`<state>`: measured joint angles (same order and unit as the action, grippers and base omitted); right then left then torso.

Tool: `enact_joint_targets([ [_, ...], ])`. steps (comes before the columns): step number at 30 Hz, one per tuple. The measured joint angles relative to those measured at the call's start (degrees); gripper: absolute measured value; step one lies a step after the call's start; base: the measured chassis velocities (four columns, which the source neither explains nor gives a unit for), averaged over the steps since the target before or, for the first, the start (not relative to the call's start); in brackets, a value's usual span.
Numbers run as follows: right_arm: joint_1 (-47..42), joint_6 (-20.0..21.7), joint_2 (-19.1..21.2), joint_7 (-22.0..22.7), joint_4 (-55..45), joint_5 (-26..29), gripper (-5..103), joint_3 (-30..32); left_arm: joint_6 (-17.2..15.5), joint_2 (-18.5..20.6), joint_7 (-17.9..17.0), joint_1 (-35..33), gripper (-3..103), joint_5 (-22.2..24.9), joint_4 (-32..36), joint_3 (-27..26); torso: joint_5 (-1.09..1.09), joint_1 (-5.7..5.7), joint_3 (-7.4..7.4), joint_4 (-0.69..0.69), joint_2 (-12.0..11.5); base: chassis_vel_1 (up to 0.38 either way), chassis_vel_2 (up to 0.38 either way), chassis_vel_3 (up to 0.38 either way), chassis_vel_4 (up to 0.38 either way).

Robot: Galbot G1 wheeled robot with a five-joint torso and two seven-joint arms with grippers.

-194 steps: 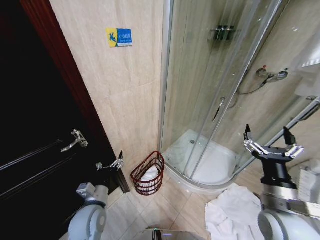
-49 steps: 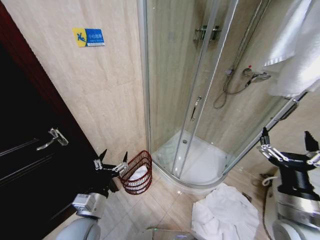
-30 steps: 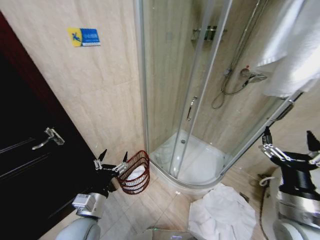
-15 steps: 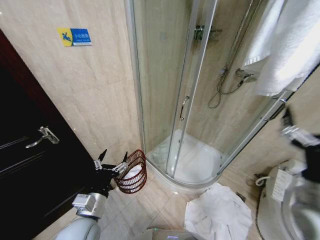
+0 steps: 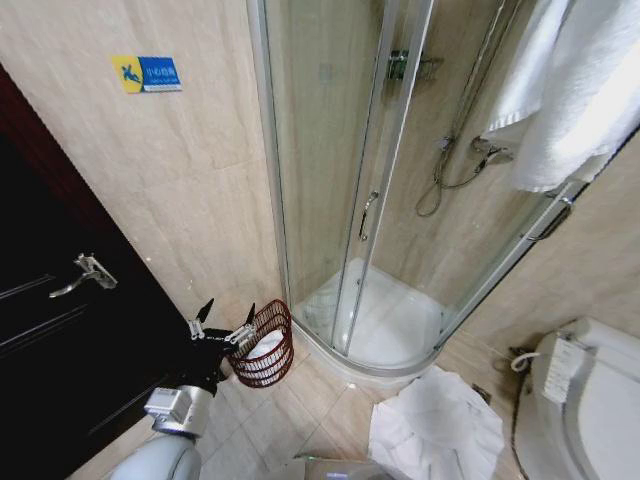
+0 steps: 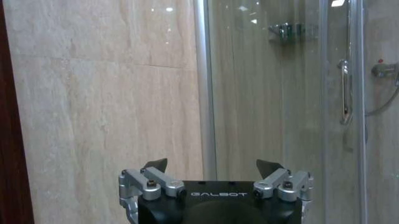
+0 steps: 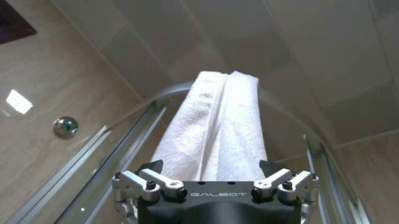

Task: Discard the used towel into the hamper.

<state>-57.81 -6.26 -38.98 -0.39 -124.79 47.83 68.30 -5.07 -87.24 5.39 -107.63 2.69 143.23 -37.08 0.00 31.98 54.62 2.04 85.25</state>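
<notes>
The hamper (image 5: 262, 371), a dark red wire basket, stands on the floor against the tiled wall beside the shower, with white cloth inside it. My left gripper (image 5: 226, 318) hovers open right beside its rim; in the left wrist view the left gripper (image 6: 212, 164) faces the wall and the shower glass. A white towel (image 5: 575, 90) hangs folded over the shower enclosure's top rail. In the right wrist view my right gripper (image 7: 212, 164) is open and points up at that towel (image 7: 212, 135), a short way below it. Another crumpled white towel (image 5: 435, 430) lies on the floor.
The glass shower enclosure (image 5: 330, 180) fills the middle, with its white tray (image 5: 385, 325) below. A dark door (image 5: 60, 310) with a metal handle is on the left. A white toilet (image 5: 590, 400) stands at the right. Tiled floor lies between the hamper and the crumpled towel.
The head camera has swung, shifting the whole scene. My right arm has risen out of the head view, up towards the hanging towel. The left arm keeps its place by the hamper.
</notes>
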Motion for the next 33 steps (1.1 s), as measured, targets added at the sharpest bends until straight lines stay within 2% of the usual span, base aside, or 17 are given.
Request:
enact_joint_targets([
  [2, 7.53, 2.0, 3.85, 0.83, 3.68, 1.03, 100, -4.2, 0.0, 0.02, 0.0, 0.0, 93, 0.0, 0.0, 0.0, 0.03, 0.0, 0.0, -0.04, 0.0, 0.0, 0.0, 0.0, 0.0],
  [4, 13.22, 3.19, 7.22, 1.71, 6.57, 3.1, 100, -7.52, 0.0, 0.01, 0.0, 0.0, 93, 0.0, 0.0, 0.0, -0.02, 0.01, 0.0, 0.0, 0.0, 0.0, 0.0, 0.0, 0.0],
  [5, 13.22, 3.19, 7.22, 1.71, 6.57, 3.1, 100, -7.52, 0.0, 0.01, 0.0, 0.0, 93, 0.0, 0.0, 0.0, -0.02, 0.01, 0.0, 0.0, 0.0, 0.0, 0.0, 0.0, 0.0],
  [7, 16.27, 4.35, 10.38, 1.98, 8.89, 4.85, 100, -8.92, 0.0, 0.01, 0.0, 0.0, 93, 0.0, 0.0, 0.0, 0.0, 0.0, 0.0, -0.02, 0.0, 0.0, 0.0, 0.0, 0.0],
  [10, 18.43, 5.18, 12.07, 2.11, 9.93, 5.13, 100, -10.13, 0.0, 0.01, 0.0, 0.0, 93, 0.0, 0.0, 0.0, 0.03, 0.0, -0.01, -0.06, 0.0, 0.0, 0.0, 0.0, 0.0],
  [14, 23.52, 6.49, 13.54, 2.44, 11.23, 5.5, 100, -13.69, 0.0, 0.01, 0.0, 0.0, 93, 0.0, 0.0, 0.0, 0.01, -0.01, -0.01, -0.04, 0.0, 0.0, 0.0, 0.0, 0.0],
  [16, 30.54, 7.5, 14.19, 2.63, 13.62, 5.96, 100, -20.07, 0.0, 0.01, 0.0, 0.0, 93, 0.0, 0.0, 0.0, 0.0, -0.01, -0.01, -0.04, 0.0, 0.0, 0.0, 0.0, 0.0],
  [18, 36.56, 7.79, 13.95, 2.7, 15.77, 5.88, 100, -25.51, 0.0, 0.01, 0.0, 0.0, 93, 0.0, 0.0, 0.0, 0.0, -0.01, -0.01, -0.02, 0.0, 0.0, 0.0, 0.0, 0.0],
  [19, 36.56, 7.79, 13.95, 2.7, 15.77, 5.88, 100, -25.51, 0.0, 0.01, 0.0, 0.0, 93, 0.0, 0.0, 0.0, 0.0, -0.01, -0.01, -0.02, 0.0, 0.0, 0.0, 0.0, 0.0],
  [22, 46.81, 8.22, 11.63, 3.1, 19.56, 4.11, 100, -33.95, 0.0, 0.01, 0.0, 0.0, 93, 0.0, 0.0, 0.0, 0.0, -0.01, 0.0, -0.01, 0.0, 0.0, 0.0, 0.0, 0.0],
  [23, 46.81, 8.22, 11.63, 3.1, 19.56, 4.11, 100, -33.95, 0.0, 0.01, 0.0, 0.0, 93, 0.0, 0.0, 0.0, 0.0, -0.01, 0.0, -0.01, 0.0, 0.0, 0.0, 0.0, 0.0],
  [26, 55.7, 8.29, 7.87, 3.53, 23.83, 0.24, 100, -40.92, 0.0, 0.01, 0.0, 0.01, 93, 0.0, 0.0, 0.0, 0.01, -0.01, 0.0, -0.02, 0.0, 0.0, 0.0, 0.0, 0.0],
  [27, 55.7, 8.29, 7.87, 3.53, 23.83, 0.24, 100, -40.92, 0.0, 0.01, 0.0, 0.01, 93, 0.0, 0.0, 0.0, 0.01, -0.01, 0.0, -0.02, 0.0, 0.0, 0.0, 0.0, 0.0],
  [31, 64.96, 8.46, 1.45, 4.1, 29.67, -5.62, 100, -47.14, 0.0, 0.01, 0.0, 0.0, 93, 0.0, 0.0, 0.0, 0.0, 0.0, 0.0, -0.04, 0.0, 0.0, 0.0, 0.0, 0.0],
  [32, 64.96, 8.46, 1.45, 4.1, 29.67, -5.62, 100, -47.14, 0.0, 0.01, 0.0, 0.0, 93, 0.0, 0.0, 0.0, 0.0, 0.0, 0.0, -0.04, 0.0, 0.0, 0.0, 0.0, 0.0],
  [33, 66.87, 8.36, -0.32, 4.17, 31.28, -6.75, 100, -48.53, 0.0, 0.01, 0.0, 0.0, 93, 0.0, 0.0, 0.0, 0.01, 0.0, 0.0, -0.04, 0.0, 0.0, 0.0, 0.0, 0.0],
])
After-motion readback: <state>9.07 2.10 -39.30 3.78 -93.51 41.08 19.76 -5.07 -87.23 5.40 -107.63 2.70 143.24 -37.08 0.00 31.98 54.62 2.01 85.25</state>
